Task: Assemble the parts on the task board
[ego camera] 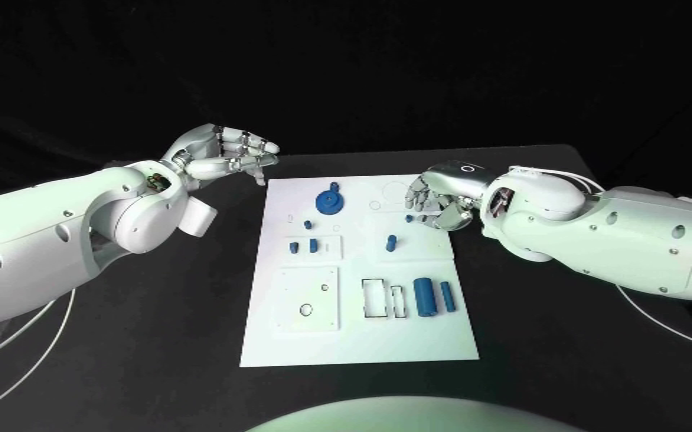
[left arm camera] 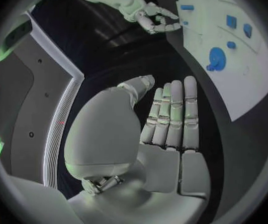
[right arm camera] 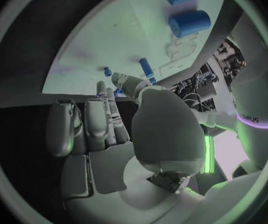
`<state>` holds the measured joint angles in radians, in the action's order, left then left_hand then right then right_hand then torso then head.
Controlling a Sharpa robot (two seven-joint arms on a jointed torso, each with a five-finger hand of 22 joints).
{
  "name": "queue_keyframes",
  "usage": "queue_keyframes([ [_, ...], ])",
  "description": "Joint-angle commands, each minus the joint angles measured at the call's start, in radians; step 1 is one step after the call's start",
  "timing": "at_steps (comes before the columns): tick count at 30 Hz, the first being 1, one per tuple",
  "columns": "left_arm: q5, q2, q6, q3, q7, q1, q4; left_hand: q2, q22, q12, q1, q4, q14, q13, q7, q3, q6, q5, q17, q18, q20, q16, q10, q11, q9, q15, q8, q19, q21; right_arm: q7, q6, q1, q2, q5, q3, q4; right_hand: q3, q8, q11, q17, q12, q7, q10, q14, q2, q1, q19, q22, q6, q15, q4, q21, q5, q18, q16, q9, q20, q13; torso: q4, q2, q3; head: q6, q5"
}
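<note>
Parts (ego camera: pixel 426 295) lie unseated on the task board (ego camera: pixel 361 342); left hand (ego camera: pixel 228 155) holds nothing; right hand (ego camera: pixel 437 202) (fingers curled, apparently holding nothing) likely must grasp one next.

Head cam looks steeply down from above at the desk (ego camera: pixel 130 352), task board (ego camera: pixel 361 272) centred. Each wrist cam sits close behind its own robot hand — left (left arm camera: pixel 171 117), right (right arm camera: pixel 106 114) — facing past the fingers. All three share the board; left wrist cam also catches the right robot hand.
</note>
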<state>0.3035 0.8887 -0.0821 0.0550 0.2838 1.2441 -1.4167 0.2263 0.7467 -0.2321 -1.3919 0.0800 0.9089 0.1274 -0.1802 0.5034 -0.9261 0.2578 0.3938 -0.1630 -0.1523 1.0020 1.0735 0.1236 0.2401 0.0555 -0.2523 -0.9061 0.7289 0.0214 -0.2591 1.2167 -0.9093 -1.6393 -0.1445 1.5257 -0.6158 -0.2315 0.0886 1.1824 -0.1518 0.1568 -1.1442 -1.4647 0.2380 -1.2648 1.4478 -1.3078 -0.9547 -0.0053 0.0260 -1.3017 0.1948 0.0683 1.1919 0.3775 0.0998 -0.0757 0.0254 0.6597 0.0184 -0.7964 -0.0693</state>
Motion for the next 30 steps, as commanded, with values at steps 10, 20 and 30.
queue_keyframes([
  [10,-0.173,0.006,-0.016,0.0,0.101,0.001,-0.055,-0.007,-0.009,0.001,0.003,-0.001,0.01,-0.002,-0.004,-0.01,-0.005,-0.003,-0.001,-0.021,-0.002,-0.004,-0.003,0.002,0.003,0.006,-0.009,-0.013,-0.013,0.101,0.046,-0.003,0.05,-0.227,-0.001,0.007,-0.005,0.011,0.01,0.029,0.027,0.005,0.024,-0.049,0.0,0.009,0.012,-0.072,-0.008,0.016,-0.007,-0.043,-0.004,-0.013,0.049,0.001,0.008,-0.001,0.0001,0.0,0.0,-0.008,-0.007],
  [20,-0.181,0.011,-0.031,0.0,0.097,0.001,-0.068,-0.008,-0.011,0.0,0.001,-0.001,0.013,-0.002,-0.009,-0.011,-0.002,-0.003,0.0,-0.021,-0.002,-0.003,-0.002,0.004,0.003,0.006,-0.009,-0.018,-0.015,0.116,0.064,-0.015,0.072,-0.262,-0.002,-0.014,-0.024,0.004,0.006,0.05,0.023,0.0,0.007,-0.05,-0.014,-0.003,0.027,-0.107,-0.026,0.014,-0.004,-0.083,-0.033,-0.021,0.078,0.006,0.01,-0.008,-0.0001,0.0,0.0004,-0.017,-0.005],
  [30,-0.185,0.017,-0.033,0.0,0.092,0.001,-0.071,-0.009,-0.012,0.0,0.0,-0.001,0.014,-0.003,-0.01,-0.011,-0.001,-0.003,0.0,-0.021,-0.002,-0.003,-0.002,0.005,0.002,0.006,-0.009,-0.02,-0.016,0.124,0.081,-0.024,0.078,-0.28,-0.002,-0.025,-0.028,0.002,0.003,0.055,0.022,-0.003,0.001,-0.05,-0.013,-0.003,0.031,-0.118,-0.033,0.013,-0.003,-0.095,-0.036,-0.023,0.087,0.007,0.009,-0.011,-0.0007,-0.001,0.002,-0.022,-0.003],
])
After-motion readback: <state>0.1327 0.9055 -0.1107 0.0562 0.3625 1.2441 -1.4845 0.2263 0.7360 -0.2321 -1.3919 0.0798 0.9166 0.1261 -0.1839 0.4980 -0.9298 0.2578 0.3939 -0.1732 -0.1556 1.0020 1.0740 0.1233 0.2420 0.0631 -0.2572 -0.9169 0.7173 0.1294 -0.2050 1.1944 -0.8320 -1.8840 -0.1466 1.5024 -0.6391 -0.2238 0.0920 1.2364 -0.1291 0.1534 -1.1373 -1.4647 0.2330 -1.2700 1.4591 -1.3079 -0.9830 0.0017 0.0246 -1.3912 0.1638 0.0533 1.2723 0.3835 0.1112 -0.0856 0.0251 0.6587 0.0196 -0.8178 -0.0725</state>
